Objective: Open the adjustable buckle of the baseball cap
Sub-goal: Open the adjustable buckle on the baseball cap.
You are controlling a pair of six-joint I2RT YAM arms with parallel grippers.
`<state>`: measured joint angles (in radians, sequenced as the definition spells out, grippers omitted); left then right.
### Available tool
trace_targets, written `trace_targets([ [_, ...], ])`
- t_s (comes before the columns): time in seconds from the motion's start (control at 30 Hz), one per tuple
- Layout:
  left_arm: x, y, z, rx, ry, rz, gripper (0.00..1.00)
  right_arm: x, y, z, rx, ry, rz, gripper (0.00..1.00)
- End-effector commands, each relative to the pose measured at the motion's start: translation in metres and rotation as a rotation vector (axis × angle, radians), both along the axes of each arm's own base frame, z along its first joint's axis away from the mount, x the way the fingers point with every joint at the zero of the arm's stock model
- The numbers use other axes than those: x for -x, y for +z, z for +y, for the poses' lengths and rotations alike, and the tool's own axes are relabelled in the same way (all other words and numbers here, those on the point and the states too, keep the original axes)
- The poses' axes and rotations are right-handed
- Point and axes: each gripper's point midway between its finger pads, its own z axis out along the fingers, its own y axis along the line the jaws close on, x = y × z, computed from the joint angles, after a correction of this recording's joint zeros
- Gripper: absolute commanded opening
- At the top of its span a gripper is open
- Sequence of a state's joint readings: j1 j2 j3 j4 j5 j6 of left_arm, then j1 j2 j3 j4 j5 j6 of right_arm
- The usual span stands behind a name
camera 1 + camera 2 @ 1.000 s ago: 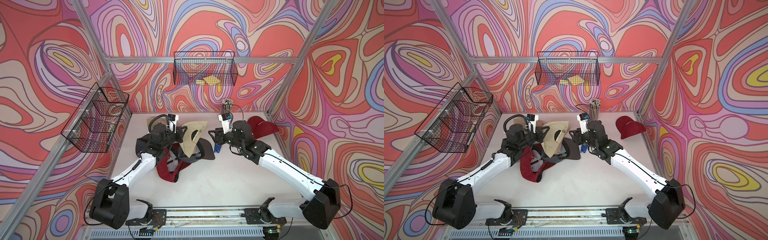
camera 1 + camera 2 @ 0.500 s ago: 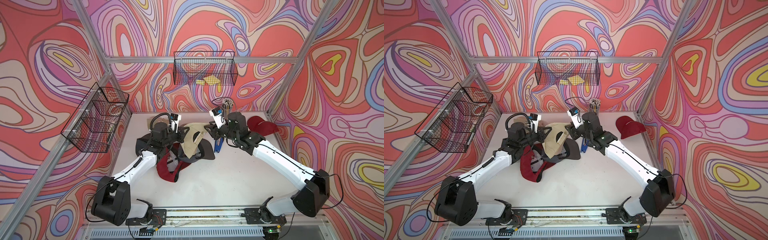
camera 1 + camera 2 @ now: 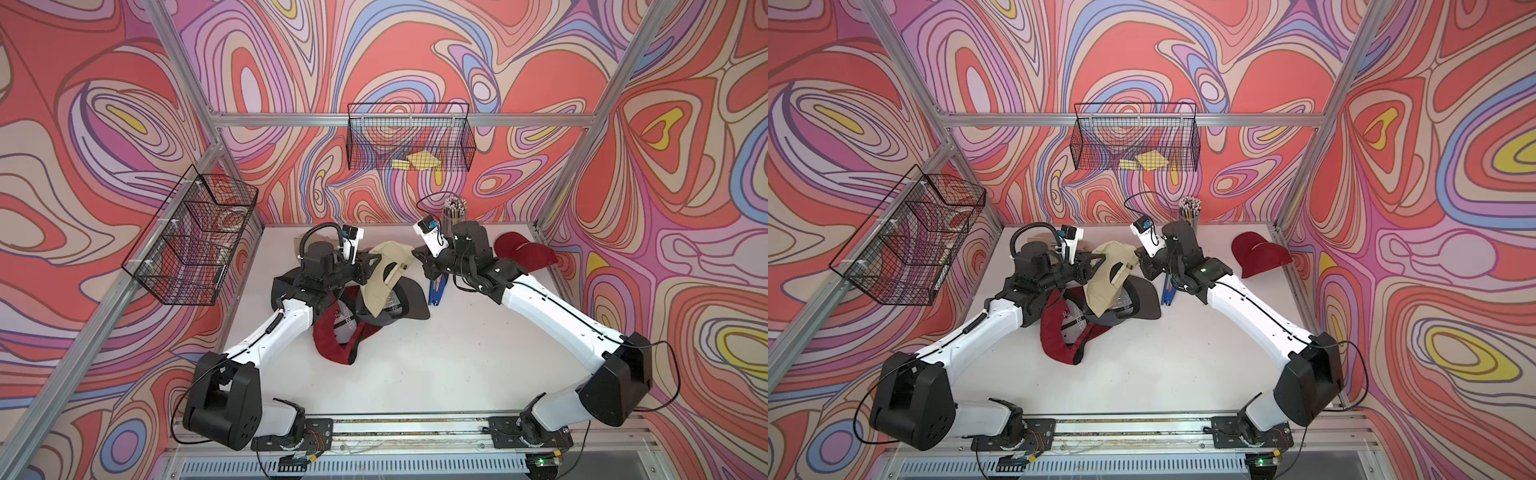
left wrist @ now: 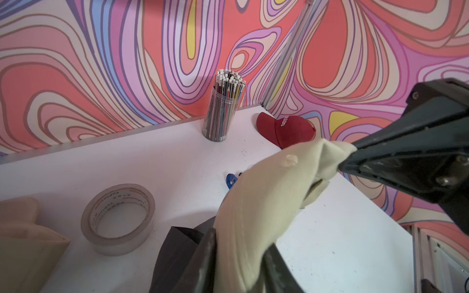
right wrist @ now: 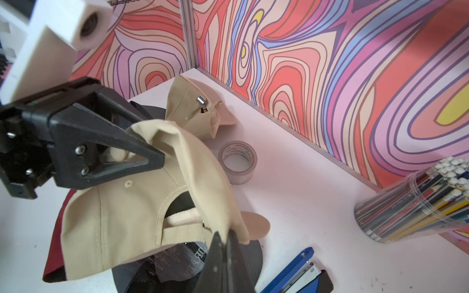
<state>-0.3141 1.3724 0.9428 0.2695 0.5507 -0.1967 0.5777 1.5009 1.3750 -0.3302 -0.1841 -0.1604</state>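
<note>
Though set for a single small job, found the white table cluttered on the robot's left of the pencil cup. Saw a heap there, nearer the robot than the cup: a grey cap over a red cap. Found the beige baseball cap raised off that heap, just left of the cup, with its rear opening turned toward the right arm. Judged it so held to bring the strap clear of the table and within reach.

Saw the right gripper clamped tight on the cap's rim beside the opening, on the cup's side, likely as anchor. Saw the left gripper, farther from the cup, with jaws partly apart and crown cloth between them. Could not tell whether pinched or merely draped.

Noted the strap spanning the opening, fastened, with the buckle mostly hidden. Judged it not yet opened.
</note>
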Motion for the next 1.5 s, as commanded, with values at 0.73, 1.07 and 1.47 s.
trace_targets([
  [0.73,0.031,0.027,-0.043,-0.112,-0.383,-0.255,0.69,0.013,0.017,0.013,0.111,0.228,-0.080,0.00],
  [1.07,0.029,0.014,-0.054,-0.138,-0.385,-0.209,0.65,0.029,0.022,0.023,0.035,0.307,-0.038,0.00],
  [1.47,0.036,0.032,-0.057,-0.055,-0.396,-0.197,0.70,0.003,0.015,0.009,0.062,0.130,-0.010,0.00],
])
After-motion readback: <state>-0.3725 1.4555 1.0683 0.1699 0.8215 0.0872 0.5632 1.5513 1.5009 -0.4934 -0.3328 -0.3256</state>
